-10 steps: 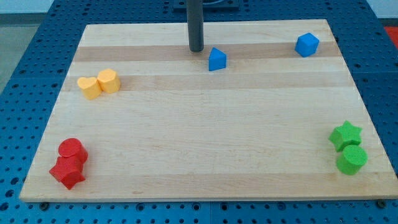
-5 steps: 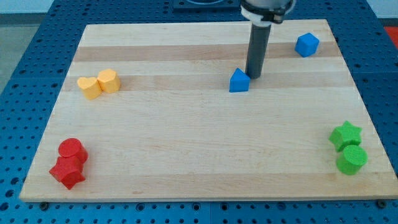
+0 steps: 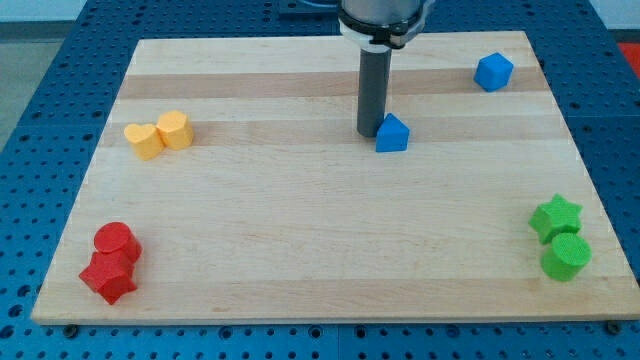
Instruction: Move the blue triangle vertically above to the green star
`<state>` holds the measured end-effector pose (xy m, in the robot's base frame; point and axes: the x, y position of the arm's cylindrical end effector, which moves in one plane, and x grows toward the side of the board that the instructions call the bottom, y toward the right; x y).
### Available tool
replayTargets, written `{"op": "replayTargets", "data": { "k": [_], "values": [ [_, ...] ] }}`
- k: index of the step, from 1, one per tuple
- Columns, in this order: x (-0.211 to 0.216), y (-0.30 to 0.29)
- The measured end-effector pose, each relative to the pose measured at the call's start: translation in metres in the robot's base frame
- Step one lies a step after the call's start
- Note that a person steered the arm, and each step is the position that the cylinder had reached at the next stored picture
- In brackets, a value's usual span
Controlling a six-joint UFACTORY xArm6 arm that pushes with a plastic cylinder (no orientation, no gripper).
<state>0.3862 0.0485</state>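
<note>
Blue triangle block (image 3: 392, 133), small and solid-looking: sits in the upper middle of the pale wooden counter (image 3: 300, 230), well apart from the green star block (image 3: 556, 216) near the view's right edge. My tip (image 3: 371, 133), the dark rod's lower end, stands just beside the triangle on the view's left, touching or nearly so. End effector: a bare rod, nothing to open or close, grips nothing.

Risks (judgement): an off-centre push could spin the triangle off the tip. Too low a line could knock the star or the green cylinder (image 3: 565, 257) touching it below. Too high a line could run toward the blue cube-like block (image 3: 493, 71) at the view's top right.

Surface: smooth striped wood. Surround: blue perforated plate (image 3: 40, 100). Two yellow blocks (image 3: 158, 135) at left, two red blocks (image 3: 111, 263) at bottom left, both far off.
</note>
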Motion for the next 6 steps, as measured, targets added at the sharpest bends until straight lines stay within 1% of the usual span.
{"op": "replayTargets", "data": {
  "k": [1,2,3,5,6],
  "values": [
    [-0.001,0.023],
    [0.015,0.08],
    [0.03,0.107],
    [0.014,0.064],
    [0.046,0.063]
  ]
}}
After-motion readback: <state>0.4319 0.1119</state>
